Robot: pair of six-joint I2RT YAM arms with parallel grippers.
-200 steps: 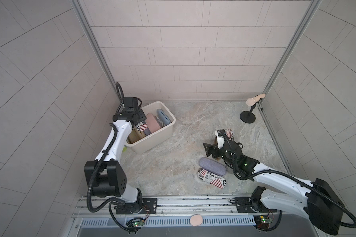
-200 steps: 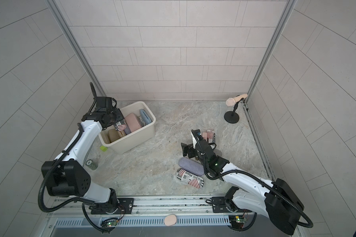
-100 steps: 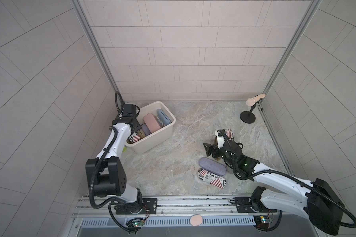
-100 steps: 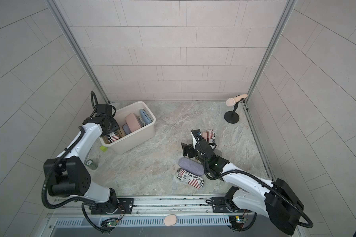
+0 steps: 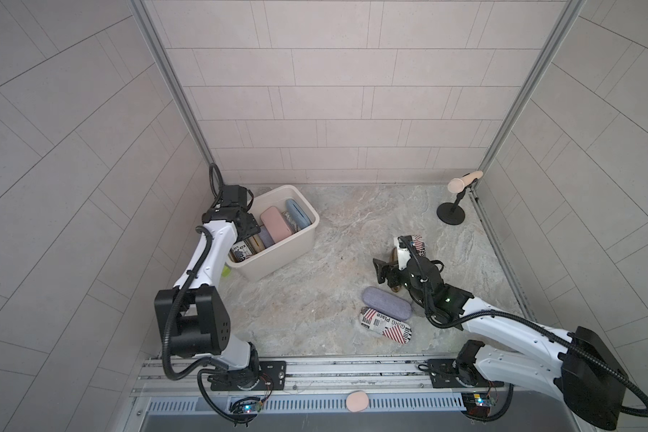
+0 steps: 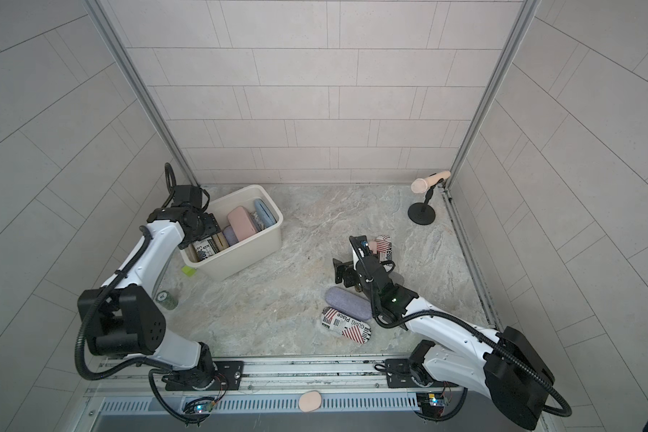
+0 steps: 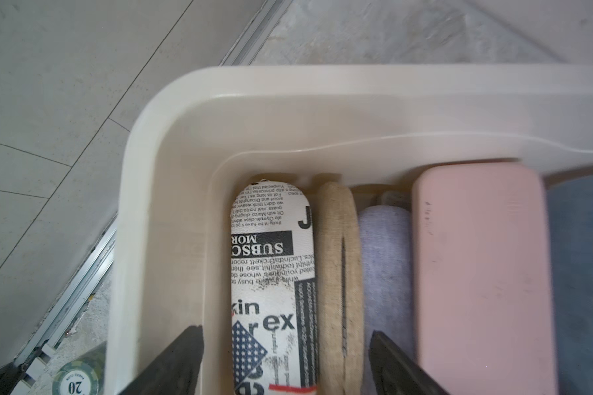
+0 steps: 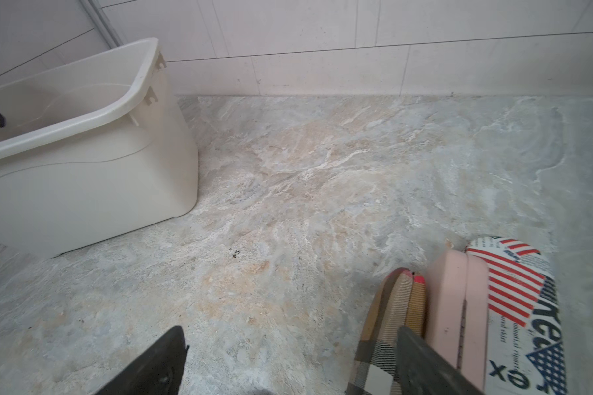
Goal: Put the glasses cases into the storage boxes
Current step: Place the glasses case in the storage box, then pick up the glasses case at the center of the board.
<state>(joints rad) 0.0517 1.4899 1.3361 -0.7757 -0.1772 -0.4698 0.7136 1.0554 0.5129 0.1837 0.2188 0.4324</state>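
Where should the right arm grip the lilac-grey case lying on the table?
Likely across its narrow width at mid-length, from straight above: the lilac-grey case lies flat, long and rounded. The newspaper-print case lies close along one long side, so clearance there is tight.

The storage bin (image 5: 277, 258) was set at the back left of the floor (image 5: 333, 239). A row of glasses cases (image 7: 339, 273) was packed side by side inside it, and the left gripper (image 7: 283, 331) was held over the row's wall-side end. A cube (image 6: 189, 270) was placed just beside the bin's near corner, with a can (image 6: 166, 299) in front of that. A cluster of three cases (image 8: 456, 307) was bunched right of centre, and the right gripper (image 8: 290, 328) was held at its left edge. A pair of cases (image 5: 386, 303) was laid nearer the front rail, one just before the other. A microphone stand (image 5: 451, 215) was set in the back right corner.
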